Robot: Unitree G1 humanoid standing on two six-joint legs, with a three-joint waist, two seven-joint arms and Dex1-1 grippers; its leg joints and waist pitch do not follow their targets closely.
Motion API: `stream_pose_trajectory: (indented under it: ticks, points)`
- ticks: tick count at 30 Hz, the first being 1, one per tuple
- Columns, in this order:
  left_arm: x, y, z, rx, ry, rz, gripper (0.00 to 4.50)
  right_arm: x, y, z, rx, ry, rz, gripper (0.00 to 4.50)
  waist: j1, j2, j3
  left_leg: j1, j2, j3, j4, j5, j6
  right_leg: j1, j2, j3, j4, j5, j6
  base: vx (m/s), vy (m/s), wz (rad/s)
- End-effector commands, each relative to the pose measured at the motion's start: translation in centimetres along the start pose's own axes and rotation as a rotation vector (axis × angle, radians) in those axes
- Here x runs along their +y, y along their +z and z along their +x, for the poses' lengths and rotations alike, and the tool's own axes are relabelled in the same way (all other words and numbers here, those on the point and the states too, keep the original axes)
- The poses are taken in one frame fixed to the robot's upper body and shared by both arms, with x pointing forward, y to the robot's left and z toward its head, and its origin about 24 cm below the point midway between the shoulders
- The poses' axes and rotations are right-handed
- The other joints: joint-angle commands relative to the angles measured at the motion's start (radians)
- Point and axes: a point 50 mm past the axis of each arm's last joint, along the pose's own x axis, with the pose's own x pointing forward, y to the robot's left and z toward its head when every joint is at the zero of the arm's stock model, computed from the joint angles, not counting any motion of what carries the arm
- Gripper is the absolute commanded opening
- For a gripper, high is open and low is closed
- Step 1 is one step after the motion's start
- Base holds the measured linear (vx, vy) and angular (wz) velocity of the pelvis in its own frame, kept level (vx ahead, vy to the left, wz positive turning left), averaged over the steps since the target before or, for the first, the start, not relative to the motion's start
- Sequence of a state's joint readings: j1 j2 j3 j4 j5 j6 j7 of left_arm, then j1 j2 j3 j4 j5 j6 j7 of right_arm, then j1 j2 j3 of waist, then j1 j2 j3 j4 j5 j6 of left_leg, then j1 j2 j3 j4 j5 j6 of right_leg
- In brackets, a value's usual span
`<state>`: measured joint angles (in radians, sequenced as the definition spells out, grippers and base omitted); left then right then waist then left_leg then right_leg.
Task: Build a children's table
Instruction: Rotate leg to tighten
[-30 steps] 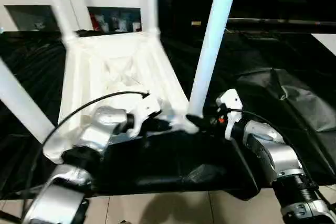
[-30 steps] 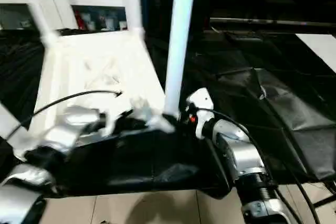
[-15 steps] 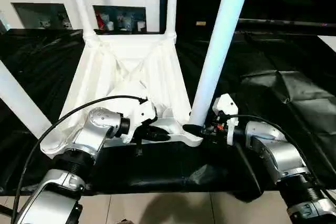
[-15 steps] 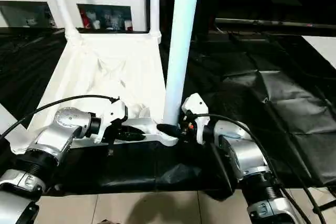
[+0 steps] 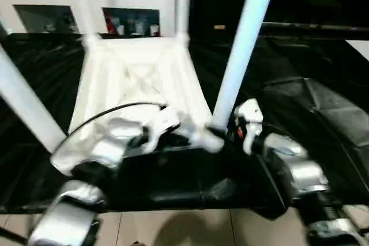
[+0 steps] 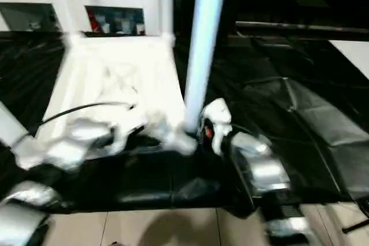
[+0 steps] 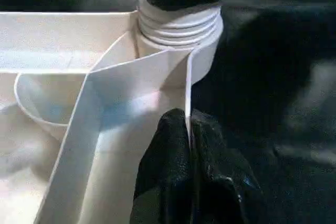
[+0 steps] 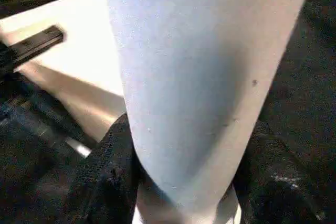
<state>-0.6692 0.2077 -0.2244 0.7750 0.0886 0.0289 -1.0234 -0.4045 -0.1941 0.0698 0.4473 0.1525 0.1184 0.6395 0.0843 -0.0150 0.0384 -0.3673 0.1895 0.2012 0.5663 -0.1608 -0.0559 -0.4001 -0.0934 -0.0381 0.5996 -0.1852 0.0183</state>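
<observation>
Right fingers [image 8: 110, 182] round the near leg [image 5: 242, 44], left fingers [image 7: 173, 166] pinching the tabletop rim [image 7: 187, 85].

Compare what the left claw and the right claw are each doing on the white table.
The left claw is pinched on a thin upright rib of the tabletop beside a corner socket; the right claw is wrapped round the thick near-right leg just above that socket. The left claw grips a flat wall edge; the right claw's fingers sit on either side of a round tube. Both are closed on white plastic at the same near corner.
</observation>
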Motion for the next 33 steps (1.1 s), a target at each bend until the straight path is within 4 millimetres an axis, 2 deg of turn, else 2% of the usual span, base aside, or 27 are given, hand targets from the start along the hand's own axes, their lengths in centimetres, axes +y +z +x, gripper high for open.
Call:
stream_pose_trajectory:
  ticks: [1, 3, 4, 5, 6, 7, 8, 9, 12, 14, 15, 17, 18, 19, 24, 25, 26, 28, 30, 31, 32, 33]
  points:
    - [-0.1, 0.5, 1.7, -0.081, 0.107, -0.094, 0.00, 1.0, -2.2, 0.7, 0.073, -0.095, 0.061, 1.96, -0.004, -0.017, -0.046, 0.016, 0.035, -0.019, -0.067, -0.324, 0.004, 0.022, -0.048, 0.033, -0.093, -0.394, -0.146, 0.000, 0.000, 0.00]
    - [-0.1, 0.7, 2.2, -0.078, 0.129, -0.102, 0.00, 1.2, -2.4, 1.0, 0.075, -0.137, 0.074, 1.96, -0.004, -0.020, -0.049, 0.016, 0.033, -0.020, -0.067, -0.318, -0.001, 0.024, -0.050, 0.031, -0.094, -0.403, -0.138, 0.000, 0.000, 0.00]
    - [-0.3, 1.1, 3.2, -0.066, 0.163, -0.107, 0.00, 1.5, -2.4, 1.9, 0.072, -0.235, 0.112, 1.96, -0.003, -0.014, -0.049, 0.014, 0.034, -0.022, -0.068, -0.314, 0.000, 0.026, -0.051, 0.032, -0.093, -0.397, -0.140, 0.000, 0.000, 0.00]
    - [-0.3, 1.1, 3.2, -0.064, 0.165, -0.107, 0.00, 1.5, -2.3, 2.0, 0.071, -0.242, 0.115, 1.96, -0.007, -0.010, -0.047, 0.016, 0.034, -0.020, -0.069, -0.322, -0.005, 0.020, -0.047, 0.033, -0.094, -0.385, -0.143, 0.000, 0.000, 0.00]
    - [-0.4, 1.2, 3.4, -0.059, 0.171, -0.105, 0.00, 1.6, -2.3, 2.2, 0.070, -0.260, 0.125, 1.96, -0.008, -0.013, -0.050, 0.013, 0.033, -0.023, -0.070, -0.321, -0.005, 0.027, -0.048, 0.030, -0.092, -0.377, -0.143, 0.000, 0.000, 0.00]
    - [-0.5, 1.4, 3.8, -0.049, 0.178, -0.094, 0.00, 1.6, -2.0, 2.7, 0.063, -0.301, 0.136, 1.96, -0.006, -0.008, -0.052, 0.014, 0.034, -0.023, -0.070, -0.318, -0.003, 0.027, -0.048, 0.030, -0.092, -0.362, -0.145, 0.000, 0.000, 0.00]
    - [-0.6, 1.5, 4.0, -0.047, 0.175, -0.090, 0.00, 1.6, -1.8, 2.9, 0.056, -0.312, 0.144, 1.96, -0.010, -0.007, -0.052, 0.013, 0.034, -0.021, -0.070, -0.314, 0.001, 0.026, -0.046, 0.031, -0.089, -0.333, -0.152, 0.000, 0.000, 0.00]
    - [-0.8, 1.6, 4.2, -0.045, 0.167, -0.075, 0.00, 1.7, -1.6, 3.2, 0.047, -0.321, 0.147, 1.96, -0.010, -0.008, -0.053, 0.010, 0.032, -0.022, -0.070, -0.310, 0.003, 0.030, -0.046, 0.030, -0.089, -0.322, -0.154, 0.000, 0.000, 0.00]
    - [-1.1, 1.8, 4.5, -0.049, 0.142, -0.058, 0.00, 1.9, -1.3, 3.7, 0.029, -0.320, 0.143, 1.96, -0.012, -0.006, -0.054, 0.011, 0.031, -0.018, -0.067, -0.294, 0.016, 0.030, -0.044, 0.031, -0.087, -0.274, -0.164, 0.000, 0.000, 0.00]
    - [-1.1, 1.8, 4.6, -0.053, 0.137, -0.061, 0.00, 2.0, -1.2, 3.8, 0.021, -0.307, 0.145, 1.96, -0.011, -0.007, -0.054, 0.011, 0.031, -0.018, -0.067, -0.292, 0.021, 0.033, -0.045, 0.030, -0.087, -0.273, -0.165, 0.000, 0.000, 0.00]
    - [-1.1, 1.9, 4.5, -0.056, 0.130, -0.062, 0.00, 2.1, -1.0, 3.8, 0.006, -0.291, 0.151, 2.52, -0.010, -0.007, -0.053, 0.010, 0.032, -0.018, -0.067, -0.292, 0.022, 0.033, -0.046, 0.031, -0.088, -0.273, -0.166, 0.000, 0.000, 0.00]
    - [-1.0, 1.9, 4.3, -0.057, 0.128, -0.060, 0.00, 2.2, -0.5, 3.7, -0.044, -0.242, 0.168, 2.52, -0.010, -0.007, -0.053, 0.011, 0.033, -0.019, -0.068, -0.305, 0.024, 0.032, -0.046, 0.030, -0.090, -0.298, -0.163, 0.000, 0.000, 0.00]
    - [-0.9, 1.8, 4.1, -0.058, 0.123, -0.059, 0.00, 2.1, -0.3, 3.5, -0.060, -0.215, 0.167, 2.72, -0.011, -0.010, -0.053, 0.009, 0.034, -0.020, -0.068, -0.305, 0.029, 0.035, -0.047, 0.030, -0.089, -0.295, -0.163, 0.000, 0.000, 0.00]
    - [-0.9, 1.8, 4.1, -0.058, 0.123, -0.059, 0.00, 2.1, -0.3, 3.5, -0.060, -0.215, 0.167, 2.72, -0.010, -0.009, -0.053, 0.009, 0.034, -0.020, -0.069, -0.301, 0.030, 0.035, -0.048, 0.030, -0.088, -0.290, -0.164, 0.000, 0.000, 0.00]
    - [-0.9, 1.7, 3.4, -0.082, 0.086, -0.040, 0.00, 1.9, 0.1, 2.8, -0.068, -0.095, 0.132, 3.27, -0.008, -0.009, -0.053, 0.007, 0.034, -0.019, -0.067, -0.288, 0.043, 0.038, -0.047, 0.028, -0.088, -0.277, -0.174, 0.000, 0.000, 0.00]
    - [-0.9, 1.5, 3.0, -0.093, 0.059, -0.038, 0.00, 1.9, 0.4, 2.1, -0.051, -0.002, 0.089, 3.27, -0.008, -0.008, -0.053, 0.007, 0.033, -0.018, -0.066, -0.284, 0.046, 0.038, -0.046, 0.029, -0.087, -0.271, -0.175, 0.000, 0.000, 0.00]
    - [-1.0, 1.3, 2.5, -0.111, 0.019, -0.028, 0.00, 1.8, 0.7, 1.2, -0.033, 0.101, 0.045, 3.27, -0.001, -0.011, -0.053, 0.008, 0.036, -0.019, -0.066, -0.267, 0.056, 0.045, -0.044, 0.028, -0.087, -0.246, -0.172, 0.000, 0.000, 0.00]
    - [-1.3, 1.1, 1.8, -0.132, -0.040, -0.023, 0.00, 1.6, 1.0, -0.1, 0.000, 0.206, -0.012, 3.27, 0.003, -0.012, -0.055, 0.004, 0.036, -0.017, -0.061, -0.242, 0.078, 0.045, -0.046, 0.030, -0.081, -0.207, -0.179, 0.000, 0.000, 0.00]
    - [-1.5, 0.8, 1.1, -0.138, -0.097, -0.013, 0.00, 1.2, 1.0, -1.0, 0.026, 0.257, -0.042, 3.27, 0.005, -0.014, -0.053, 0.003, 0.036, -0.016, -0.061, -0.243, 0.084, 0.044, -0.049, 0.029, -0.082, -0.234, -0.185, 0.000, 0.000, 0.00]
    - [-1.6, 0.6, 0.5, -0.135, -0.138, -0.006, 0.00, 0.8, 1.0, -1.7, 0.048, 0.291, -0.063, 3.27, 0.005, -0.011, -0.052, 0.006, 0.038, -0.016, -0.062, -0.254, 0.077, 0.038, -0.050, 0.028, -0.085, -0.281, -0.183, 0.000, 0.000, 0.00]
    - [-1.7, 0.5, 0.1, -0.135, -0.162, -0.006, 0.00, 0.7, 0.9, -2.0, 0.061, 0.304, -0.073, 3.27, 0.007, -0.012, -0.052, 0.005, 0.039, -0.016, -0.062, -0.255, 0.072, 0.040, -0.050, 0.028, -0.085, -0.291, -0.183, 0.000, 0.000, 0.00]
    - [-1.7, 0.3, -0.3, -0.133, -0.181, -0.011, 0.00, 0.5, 0.9, -2.3, 0.074, 0.318, -0.083, 3.27, 0.006, -0.009, -0.050, 0.005, 0.041, -0.016, -0.065, -0.262, 0.065, 0.037, -0.049, 0.028, -0.087, -0.307, -0.181, 0.000, 0.000, 0.00]
